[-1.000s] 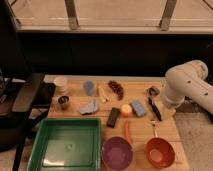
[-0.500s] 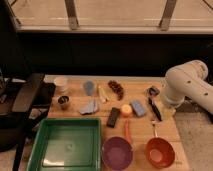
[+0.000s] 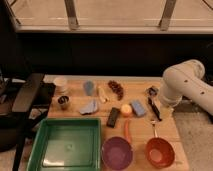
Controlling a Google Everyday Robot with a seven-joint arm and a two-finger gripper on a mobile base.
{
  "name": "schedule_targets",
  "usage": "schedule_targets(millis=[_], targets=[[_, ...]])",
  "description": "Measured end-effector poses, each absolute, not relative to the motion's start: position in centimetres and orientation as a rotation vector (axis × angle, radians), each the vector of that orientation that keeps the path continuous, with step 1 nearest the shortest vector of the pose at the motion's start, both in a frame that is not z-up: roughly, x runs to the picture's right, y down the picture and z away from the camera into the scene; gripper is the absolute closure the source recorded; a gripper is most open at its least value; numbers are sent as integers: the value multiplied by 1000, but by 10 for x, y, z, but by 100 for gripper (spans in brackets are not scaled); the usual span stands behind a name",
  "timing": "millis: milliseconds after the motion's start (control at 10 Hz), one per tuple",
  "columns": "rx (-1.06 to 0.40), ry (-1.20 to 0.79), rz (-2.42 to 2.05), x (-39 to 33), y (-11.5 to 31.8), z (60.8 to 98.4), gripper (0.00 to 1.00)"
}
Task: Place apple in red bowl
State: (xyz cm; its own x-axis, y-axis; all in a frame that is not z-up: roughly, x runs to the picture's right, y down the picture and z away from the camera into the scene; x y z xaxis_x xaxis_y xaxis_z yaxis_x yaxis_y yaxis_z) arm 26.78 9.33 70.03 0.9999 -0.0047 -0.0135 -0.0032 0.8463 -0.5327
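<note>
The apple [image 3: 126, 109], small, round and yellow-orange, sits on the wooden table near its middle, between a black bar [image 3: 113, 116] and a blue sponge [image 3: 138, 107]. The red bowl [image 3: 160, 151] stands at the table's front right and looks empty. My white arm [image 3: 182, 82] comes in from the right. My white gripper [image 3: 154, 108] hangs over the table just right of the blue sponge, a short way right of the apple and well behind the red bowl.
A purple bowl [image 3: 117, 152] stands left of the red bowl, and an orange carrot [image 3: 127, 131] lies behind them. A green tray [image 3: 65, 145] fills the front left. A white cup [image 3: 60, 84], blue cup [image 3: 89, 88], banana [image 3: 102, 94], grapes [image 3: 116, 88] and blue cloth [image 3: 90, 107] lie further back.
</note>
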Motion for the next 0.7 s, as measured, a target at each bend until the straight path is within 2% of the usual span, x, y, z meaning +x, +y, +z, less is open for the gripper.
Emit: schedule_targets(millis=[700], targets=[[-581,-228,-139,160,86,774,35]])
